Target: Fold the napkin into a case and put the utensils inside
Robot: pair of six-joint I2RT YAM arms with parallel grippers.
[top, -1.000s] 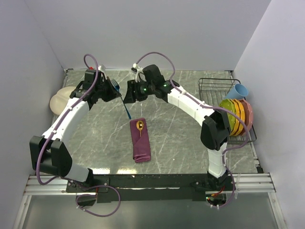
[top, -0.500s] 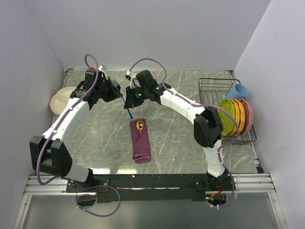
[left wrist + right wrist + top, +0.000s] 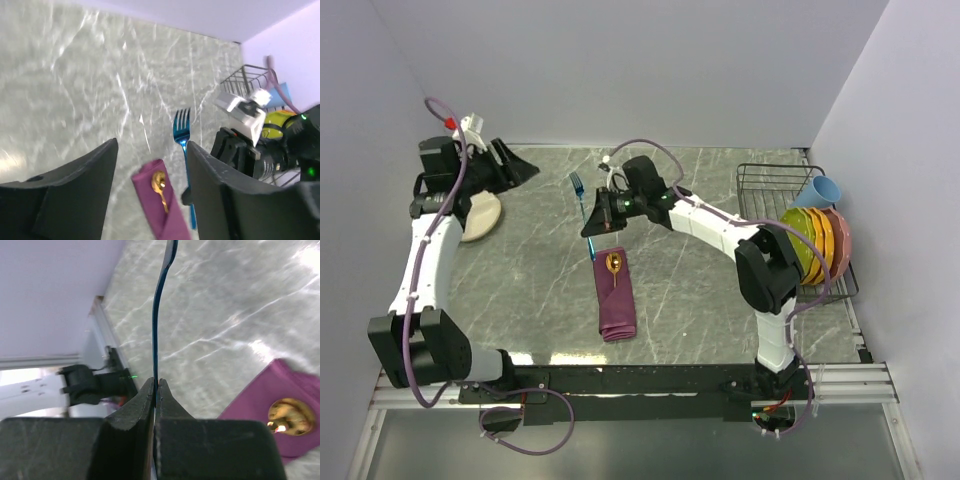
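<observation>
From above, the purple case point(image 3: 616, 298) lies flat in the middle of the table point(image 3: 700, 290) with the gold spoon point(image 3: 614, 263) on its far end. The right gripper point(image 3: 591, 224) holds the blue fork point(image 3: 579, 195) just past that end, prongs pointing far. The right wrist camera shows up close what the top view cannot: both fingers point(image 3: 135, 405) squeezed tight on the fork's thin handle. The left gripper point(image 3: 523, 167) is up at the far left near the cream plate point(image 3: 480, 218), and its own camera shows its fingers point(image 3: 75, 170) wide apart, holding nothing.
</observation>
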